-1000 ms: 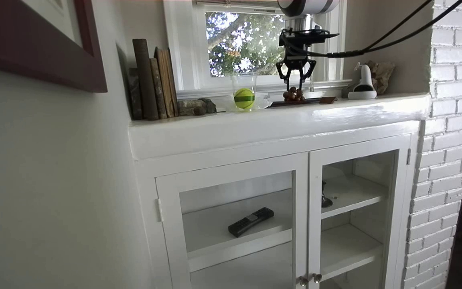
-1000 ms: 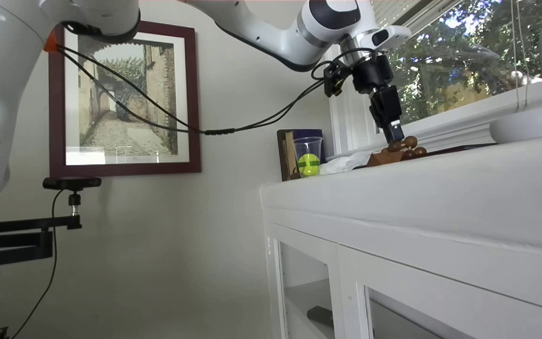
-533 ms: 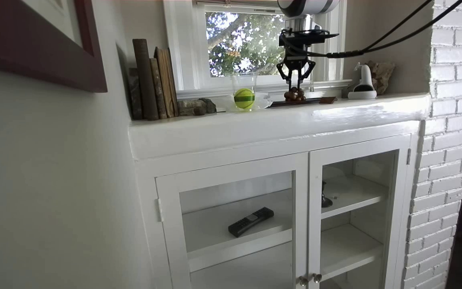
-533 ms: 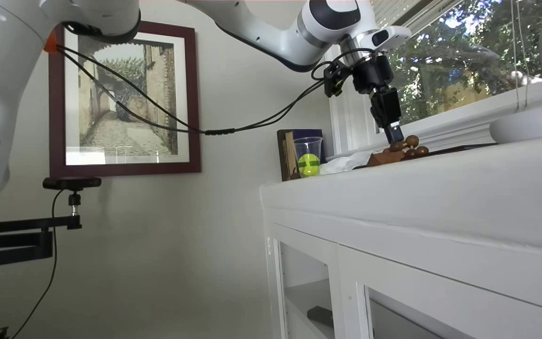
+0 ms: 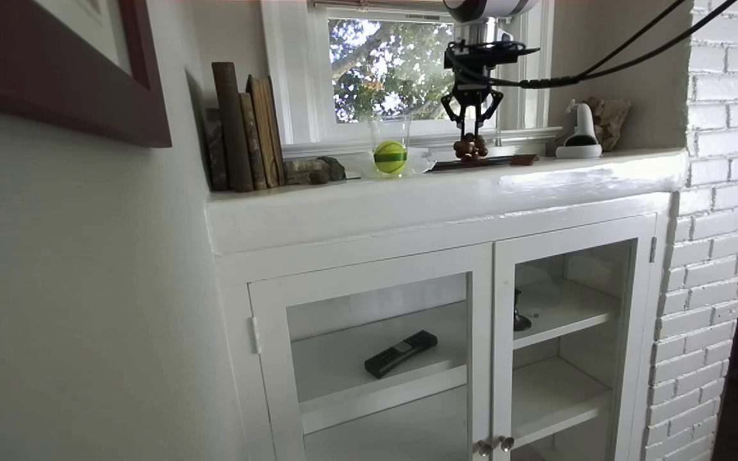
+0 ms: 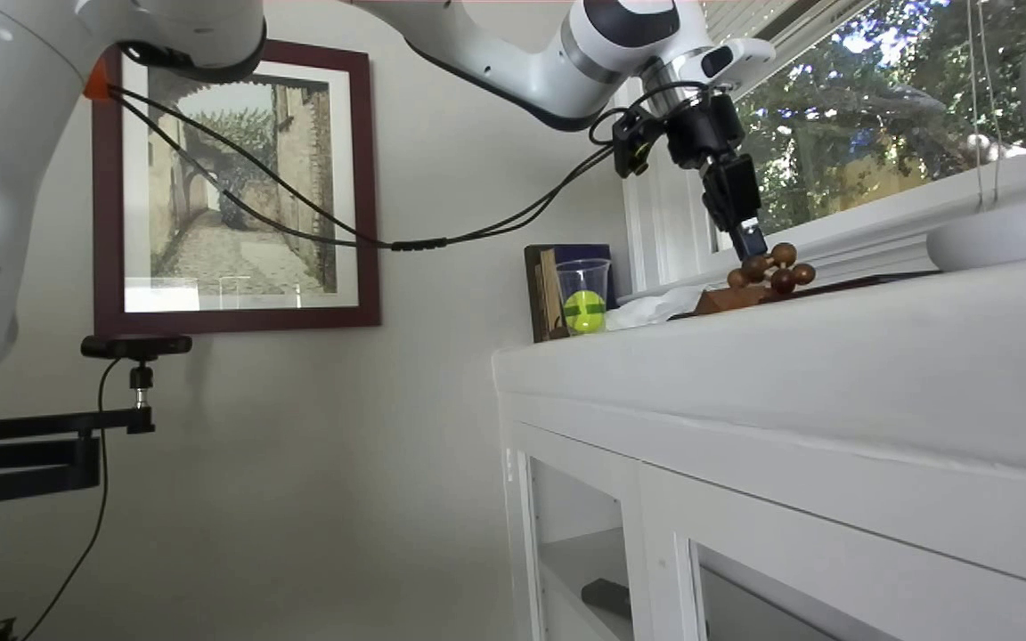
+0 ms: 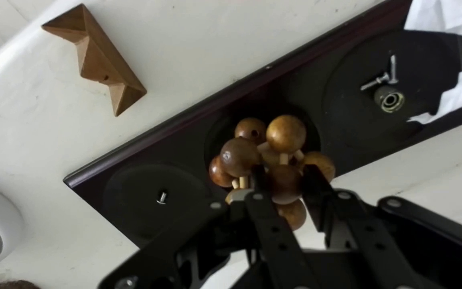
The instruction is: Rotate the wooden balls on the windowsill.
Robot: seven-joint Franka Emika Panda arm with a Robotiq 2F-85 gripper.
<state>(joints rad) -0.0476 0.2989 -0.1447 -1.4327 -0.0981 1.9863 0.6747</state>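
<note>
Gripper [image 7: 285, 171] points downward, clamped on one of the wooden balls [image 7: 271, 157]; the rest of the cluster spreads out beside and beneath its tips. All of it over the middle of a dark board [image 7: 187, 140] on the windowsill [image 5: 369, 205]; contact with the board, cannot tell.

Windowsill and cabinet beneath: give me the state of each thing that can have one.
Wooden balls, joined by pegs
Jaws, closed on one of the balls
Dark tray, lying flat under the balls
White sheet, crumpled
Clear plastic cup, upright
Yellow-green ball, inside the cup
Books, standing on end
Cabinet doors, closed
Black remote, lying on a shelf
</note>
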